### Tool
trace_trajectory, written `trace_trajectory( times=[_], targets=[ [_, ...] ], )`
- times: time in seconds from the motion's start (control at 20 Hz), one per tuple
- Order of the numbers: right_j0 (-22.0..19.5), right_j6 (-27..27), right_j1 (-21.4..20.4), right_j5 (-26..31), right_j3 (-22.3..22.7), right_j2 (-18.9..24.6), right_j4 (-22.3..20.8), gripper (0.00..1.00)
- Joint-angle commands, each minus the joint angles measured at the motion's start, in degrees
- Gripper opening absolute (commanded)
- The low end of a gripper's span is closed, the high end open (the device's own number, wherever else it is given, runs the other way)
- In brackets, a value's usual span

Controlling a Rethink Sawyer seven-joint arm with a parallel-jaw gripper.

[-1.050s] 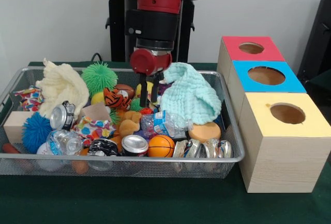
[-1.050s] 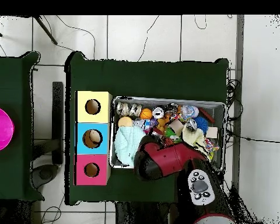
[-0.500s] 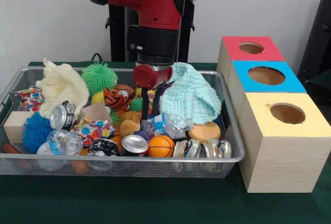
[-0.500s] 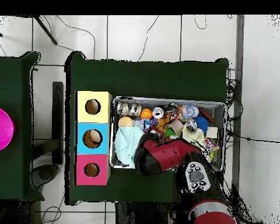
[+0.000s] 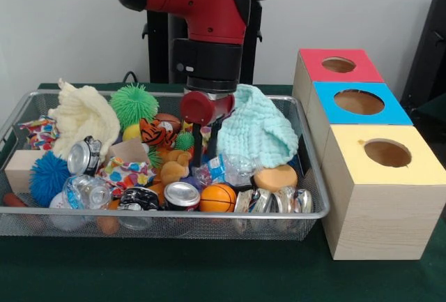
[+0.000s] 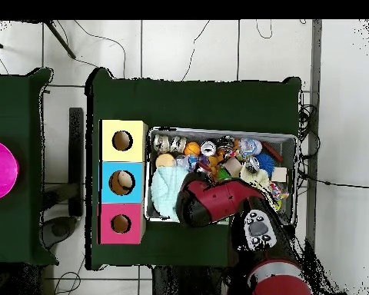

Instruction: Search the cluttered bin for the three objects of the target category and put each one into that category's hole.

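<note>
Dipping into bin (image 5: 174, 215) clutter: fingers (image 5: 197, 145) narrowly apart, nothing clearly held. Tips lost behind crushed bottle (image 5: 223, 169) just in front; cannot tell what they touch. Mint cloth (image 5: 258, 131) beside one finger, brown plush (image 5: 174, 166) and tiger toy (image 5: 155, 132) beside other. Basketball (image 5: 217, 197) and can (image 5: 181, 195) further in front, at bin's rim. Red box (image 5: 310, 61), blue box (image 5: 397, 114), yellow box (image 5: 376, 204) in row beside bin, on worktop (image 5: 209, 274). Pale object in blue box's hole, seen from overhead; other holes dark. Overhead, arm (image 6: 218, 203) covers fingers.
</note>
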Motion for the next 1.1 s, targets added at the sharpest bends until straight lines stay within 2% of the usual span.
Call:
trace_trajectory(
  times=[0.05,0.2,0.3,0.4,0.55,0.75,1.1],
  targets=[
    [-0.23,8.32,-0.21,-0.44,-1.34,7.47,0.90,1.00],
    [-0.25,8.78,-2.89,2.16,1.54,8.24,2.53,1.00],
    [1.02,9.14,-6.27,5.12,3.75,6.94,4.07,1.00],
    [-0.06,8.28,-8.72,7.10,6.23,8.71,5.19,1.00],
    [-0.48,8.11,-10.26,7.48,7.96,9.68,6.15,1.00],
    [-0.75,7.51,-10.15,6.78,8.09,10.33,6.35,1.00],
    [-0.38,5.29,-5.59,4.64,4.69,8.44,3.01,1.00]
  ],
)
